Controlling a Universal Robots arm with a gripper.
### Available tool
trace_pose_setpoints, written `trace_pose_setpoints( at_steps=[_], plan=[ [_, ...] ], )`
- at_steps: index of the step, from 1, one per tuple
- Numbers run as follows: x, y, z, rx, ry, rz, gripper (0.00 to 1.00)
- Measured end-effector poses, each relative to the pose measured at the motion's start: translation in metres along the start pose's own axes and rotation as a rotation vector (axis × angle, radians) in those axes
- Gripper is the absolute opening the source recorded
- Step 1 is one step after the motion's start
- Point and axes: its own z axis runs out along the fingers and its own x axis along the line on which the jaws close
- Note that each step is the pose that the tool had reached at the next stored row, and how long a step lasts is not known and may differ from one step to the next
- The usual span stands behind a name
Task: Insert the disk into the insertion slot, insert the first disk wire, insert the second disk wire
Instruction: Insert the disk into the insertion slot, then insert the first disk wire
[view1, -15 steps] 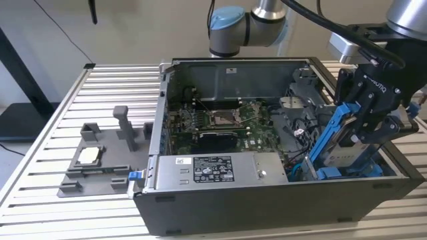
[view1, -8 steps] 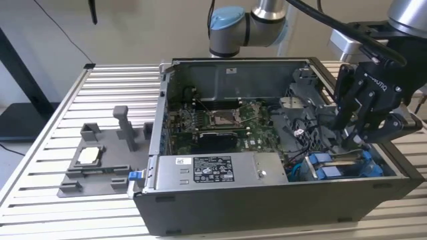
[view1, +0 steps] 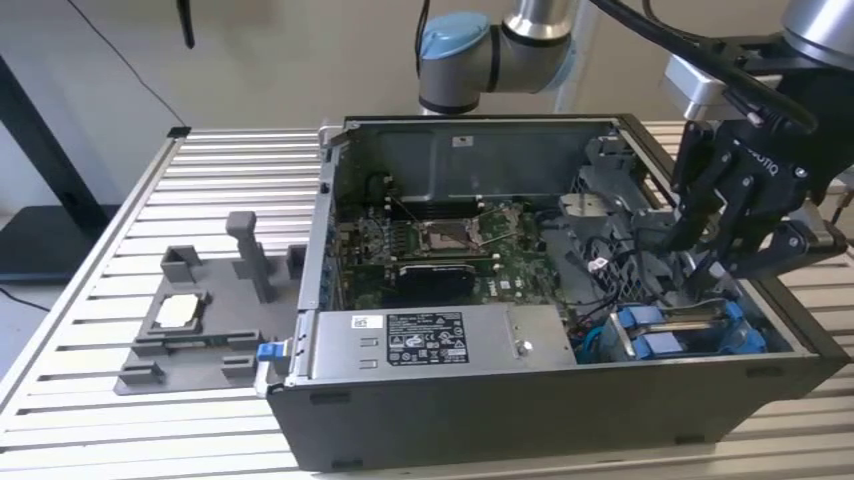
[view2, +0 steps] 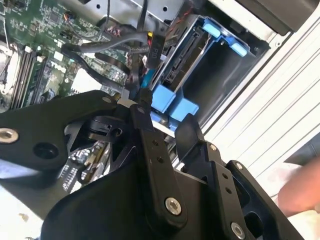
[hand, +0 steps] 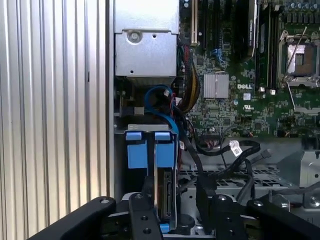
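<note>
Where cables crowd, spread fingers apparently straddle the disk.

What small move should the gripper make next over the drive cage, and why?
Probably shift the gripper sideways to centre the blue wire's black connector between its open fingers. The disk already sits in the insertion slot, and that connector lies at one fingertip, ungripped.

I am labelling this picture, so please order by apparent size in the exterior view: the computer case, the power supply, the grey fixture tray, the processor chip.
1. computer case, clearly largest.
2. power supply and grey fixture tray: they look about alike, so I leave them unranked.
3. processor chip, smallest.
</note>
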Motion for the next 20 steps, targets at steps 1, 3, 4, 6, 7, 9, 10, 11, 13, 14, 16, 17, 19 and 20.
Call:
trace_pose_setpoints(
  at_steps=[1, 3, 4, 6, 7, 9, 10, 11, 13, 14, 16, 17, 19, 20],
  plan=[
    [-0.0001, -0.0001, -0.0002, 0.0042, -0.0039, 0.0, 0.47],
    [-0.0002, -0.0002, -0.0013, 0.0104, -0.009, -0.001, 0.47],
    [-0.0002, -0.0001, -0.0018, 0.0139, -0.011, -0.001, 0.47],
    [-0.0003, -0.0002, -0.0027, 0.021, -0.0152, -0.002, 0.47],
    [-0.0004, -0.0003, -0.0029, 0.0258, -0.0179, -0.002, 0.47],
    [-0.0006, -0.0009, -0.0031, 0.0384, -0.0254, -0.003, 0.47],
    [-0.0006, -0.0014, -0.003, 0.0459, -0.03, -0.003, 0.47],
    [-0.0007, -0.002, -0.003, 0.0555, -0.0352, -0.004, 0.47],
    [-0.0009, -0.0025, -0.003, 0.0724, -0.0413, -0.005, 0.47],
    [-0.001, -0.0029, -0.003, 0.0727, -0.0414, -0.005, 0.47],
    [-0.001, -0.0059, -0.0031, 0.0755, -0.046, -0.005, 0.47],
    [-0.001, -0.0079, -0.0031, 0.0796, -0.0528, -0.005, 0.47],
    [-0.0011, -0.01, -0.0032, 0.093, -0.0648, -0.006, 0.47],
    [-0.0011, -0.0105, -0.0032, 0.1019, -0.069, -0.008, 0.47]
  ],
)
